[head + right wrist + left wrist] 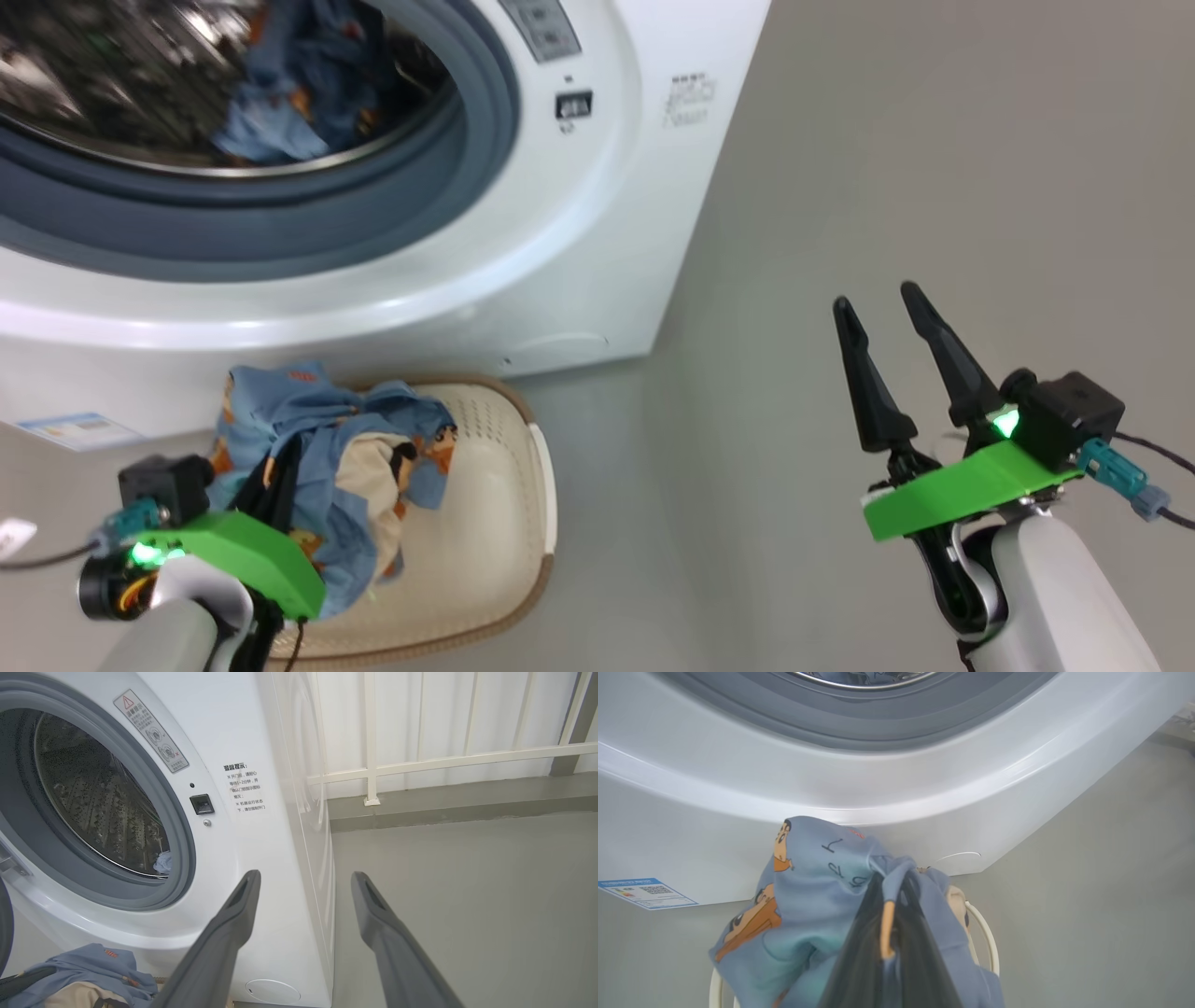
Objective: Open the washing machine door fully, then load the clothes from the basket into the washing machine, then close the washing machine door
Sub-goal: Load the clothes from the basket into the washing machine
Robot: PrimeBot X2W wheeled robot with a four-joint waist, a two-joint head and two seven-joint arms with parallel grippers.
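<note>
The big white front-loading washing machine (579,233) stood with its round opening uncovered. A grey-blue rubber gasket (373,205) ringed its perforated steel drum (93,84). Inside the drum lay a crumpled blue garment (289,93) with orange print.

Below the washing machine's opening, on the grey floor (887,187) close against its front panel, sat the small cream-white perforated plastic basket (495,523) with a brown woven-look rim. The light blue clothes (317,439), printed with orange-brown cartoon figures and cream-white in parts, were heaped in the half of the basket farther from the washing machine's right front corner, rising above the rim. A small blue label (79,429) was stuck low on the front panel, towards the washing machine's left side.

The left jaws were pressed together on a fold of the clothes. In the left wrist view the two dark fingers (859,956) pinched blue fabric and a thin orange strip between them, and the bundle was bunched up before the washing machine's lower front.

The right jaws were spread apart and held nothing. Their long dark fingers (873,392) hung over the floor beyond the washing machine's right front corner.
</note>
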